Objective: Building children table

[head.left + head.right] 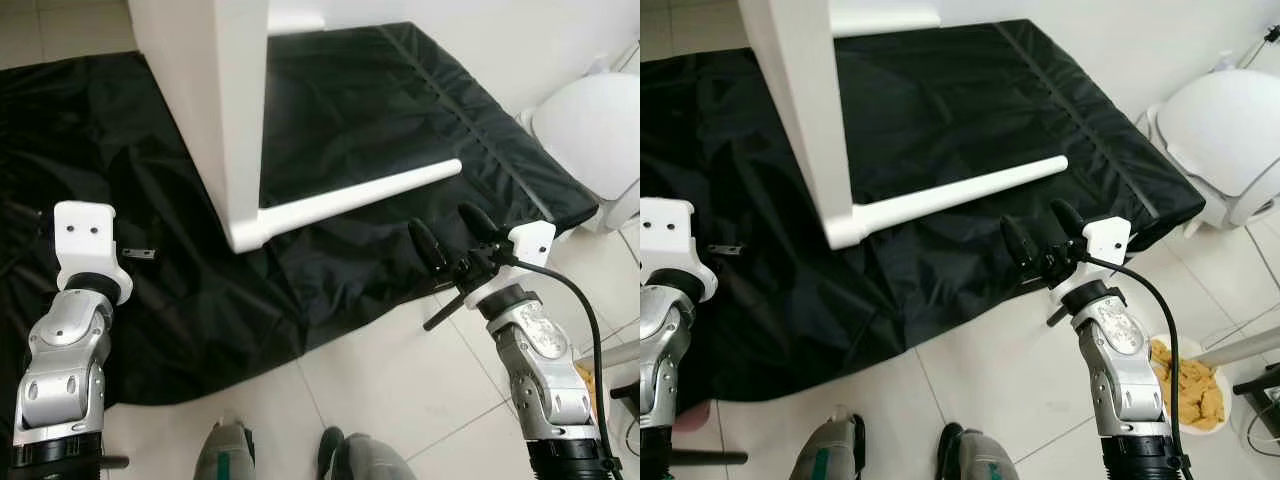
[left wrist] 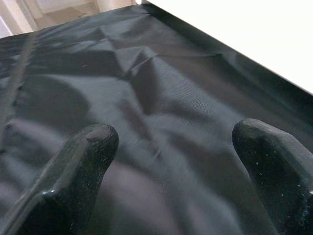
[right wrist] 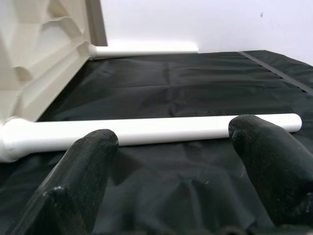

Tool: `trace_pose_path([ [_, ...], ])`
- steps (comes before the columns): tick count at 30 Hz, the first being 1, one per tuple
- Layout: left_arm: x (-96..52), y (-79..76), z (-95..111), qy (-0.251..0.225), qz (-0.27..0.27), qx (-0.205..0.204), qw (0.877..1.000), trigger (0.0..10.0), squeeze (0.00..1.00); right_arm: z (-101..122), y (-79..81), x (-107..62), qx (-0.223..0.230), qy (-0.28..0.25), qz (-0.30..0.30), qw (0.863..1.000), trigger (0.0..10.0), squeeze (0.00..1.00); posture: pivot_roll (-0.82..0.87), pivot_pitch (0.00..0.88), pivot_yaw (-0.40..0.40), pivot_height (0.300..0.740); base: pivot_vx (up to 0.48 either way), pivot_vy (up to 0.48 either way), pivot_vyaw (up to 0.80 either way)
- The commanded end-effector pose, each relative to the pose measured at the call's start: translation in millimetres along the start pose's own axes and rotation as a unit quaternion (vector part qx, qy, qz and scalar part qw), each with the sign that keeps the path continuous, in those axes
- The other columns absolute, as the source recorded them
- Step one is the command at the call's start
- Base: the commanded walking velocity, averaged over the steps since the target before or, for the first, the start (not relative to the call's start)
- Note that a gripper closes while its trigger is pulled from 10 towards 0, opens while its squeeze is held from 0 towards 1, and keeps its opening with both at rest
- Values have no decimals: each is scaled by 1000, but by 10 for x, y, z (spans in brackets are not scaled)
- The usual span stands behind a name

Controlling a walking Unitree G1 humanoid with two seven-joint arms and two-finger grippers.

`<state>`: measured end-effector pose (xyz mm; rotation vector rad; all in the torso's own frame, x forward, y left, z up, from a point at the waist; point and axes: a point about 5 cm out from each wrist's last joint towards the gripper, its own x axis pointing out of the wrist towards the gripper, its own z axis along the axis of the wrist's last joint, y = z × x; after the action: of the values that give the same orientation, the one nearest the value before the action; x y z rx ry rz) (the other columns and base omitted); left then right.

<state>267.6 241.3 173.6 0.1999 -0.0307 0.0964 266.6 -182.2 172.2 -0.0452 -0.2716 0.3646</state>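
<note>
The white children's table lies tipped on its side on a black cloth (image 1: 380, 90), its top (image 1: 215, 100) standing on edge. One white round leg (image 1: 360, 195) runs from the lower corner along the cloth. A second leg (image 3: 142, 49) lies farther back. My right gripper (image 1: 455, 235) hovers open just in front of the near leg's free end, nothing between its fingers (image 3: 88, 166). My left gripper (image 2: 176, 147) is open over bare cloth left of the tabletop, its white wrist mount (image 1: 85, 240) covering the fingers from above. A small metal part (image 1: 140, 253) of the gripper shows beside the mount.
Pale tile floor (image 1: 400, 390) begins at the cloth's front edge. A white rounded lidded thing (image 1: 595, 140) stands at the right. A bowl of yellow chips (image 1: 1190, 390) sits on the floor by my right arm. My feet (image 1: 230, 455) are at the bottom.
</note>
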Motion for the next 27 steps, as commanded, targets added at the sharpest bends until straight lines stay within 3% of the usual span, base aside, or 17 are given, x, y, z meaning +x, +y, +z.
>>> trace_pose_path([
  [1,-19,25,-31,10,23,0,1000,10000,0,-31,-32,-14,-3,8,-3,1000,10000,0,134,86,-79,740,-296,0,0],
  [27,12,41,-4,11,22,0,1000,10000,0,-7,-65,6,-8,-3,-7,1000,10000,0,132,89,-79,740,-300,0,0],
])
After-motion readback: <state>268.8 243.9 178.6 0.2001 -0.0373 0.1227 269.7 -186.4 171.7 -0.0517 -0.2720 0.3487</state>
